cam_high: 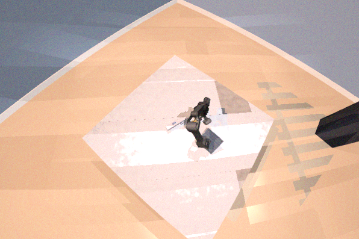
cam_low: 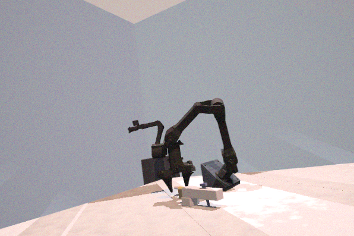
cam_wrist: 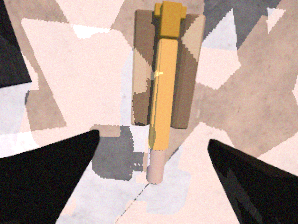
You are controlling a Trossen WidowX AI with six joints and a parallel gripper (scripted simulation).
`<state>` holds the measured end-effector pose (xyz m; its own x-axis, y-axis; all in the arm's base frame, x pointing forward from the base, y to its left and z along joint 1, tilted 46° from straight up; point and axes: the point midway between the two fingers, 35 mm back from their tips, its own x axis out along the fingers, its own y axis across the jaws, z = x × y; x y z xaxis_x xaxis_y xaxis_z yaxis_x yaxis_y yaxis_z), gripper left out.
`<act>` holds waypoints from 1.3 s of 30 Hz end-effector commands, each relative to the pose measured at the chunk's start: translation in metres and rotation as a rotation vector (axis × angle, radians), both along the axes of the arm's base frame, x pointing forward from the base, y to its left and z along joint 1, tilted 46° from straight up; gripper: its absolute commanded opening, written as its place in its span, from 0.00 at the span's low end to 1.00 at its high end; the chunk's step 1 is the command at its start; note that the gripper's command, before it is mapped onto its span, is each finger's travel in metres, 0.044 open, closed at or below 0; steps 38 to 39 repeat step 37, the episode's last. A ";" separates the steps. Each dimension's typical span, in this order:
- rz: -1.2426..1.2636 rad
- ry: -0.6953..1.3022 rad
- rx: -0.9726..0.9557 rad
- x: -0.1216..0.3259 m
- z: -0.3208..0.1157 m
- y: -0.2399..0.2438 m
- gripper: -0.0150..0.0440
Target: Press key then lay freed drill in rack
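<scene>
A long yellow bar with a pale round tip [cam_wrist: 161, 95], seemingly the drill, lies between two brown-shaded rails [cam_wrist: 143, 60] in the wrist view. A yellow block [cam_wrist: 170, 20] sits at its far end. My gripper [cam_wrist: 154, 139] [cam_low: 179, 188] is wide open and empty, its fingers on either side of the bar's near end. A pale beam [cam_low: 202, 193] [cam_high: 169, 127] extends from beside the fingers. A small blue piece [cam_low: 203, 185] [cam_high: 174, 123] shows above and below it. I cannot tell which part is the key or which is the rack.
A blue-grey wedge-shaped stand [cam_low: 211, 172] [cam_high: 214, 142] is at the arm's base. A dark box [cam_low: 148, 169] stands behind the gripper. A small pale block [cam_low: 187, 201] is below the beam's near-gripper end.
</scene>
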<state>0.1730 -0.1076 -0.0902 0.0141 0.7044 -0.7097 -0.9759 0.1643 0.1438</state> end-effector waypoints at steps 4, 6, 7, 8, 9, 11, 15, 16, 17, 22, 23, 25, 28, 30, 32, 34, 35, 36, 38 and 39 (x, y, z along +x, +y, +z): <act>0.006 -0.002 -0.004 0.000 0.020 -0.021 1.00; 0.006 -0.002 -0.005 0.000 0.025 -0.027 1.00; 0.006 -0.002 -0.005 0.000 0.027 -0.029 1.00; 0.006 -0.002 -0.005 0.000 0.029 -0.032 1.00; 0.006 -0.002 -0.005 0.001 0.032 -0.035 1.00; 0.006 -0.002 -0.005 0.001 0.036 -0.040 1.00; 0.014 0.002 -0.044 -0.001 0.032 -0.036 1.00; 0.029 0.005 -0.100 -0.002 0.034 -0.039 1.00; 0.045 0.009 -0.169 -0.004 0.036 -0.043 1.00; 0.081 0.022 -0.526 -0.010 0.051 -0.069 1.00; 0.079 0.022 -0.598 -0.011 0.055 -0.074 1.00; 0.061 0.022 -0.743 -0.012 0.065 -0.085 1.00; 0.010 0.015 -0.959 -0.014 0.084 -0.101 1.00; -0.041 0.004 -1.101 -0.016 0.099 -0.110 1.00; -0.105 -0.011 -1.239 -0.018 0.115 -0.118 1.00; -0.182 -0.023 -1.368 -0.023 0.131 -0.124 1.00; -0.224 -0.027 -1.429 -0.026 0.139 -0.127 1.00; -0.270 -0.032 -1.489 -0.030 0.147 -0.128 1.00; -0.315 -0.044 -1.549 -0.033 0.156 -0.130 1.00; -0.315 -0.044 -1.549 -0.033 0.156 -0.130 1.00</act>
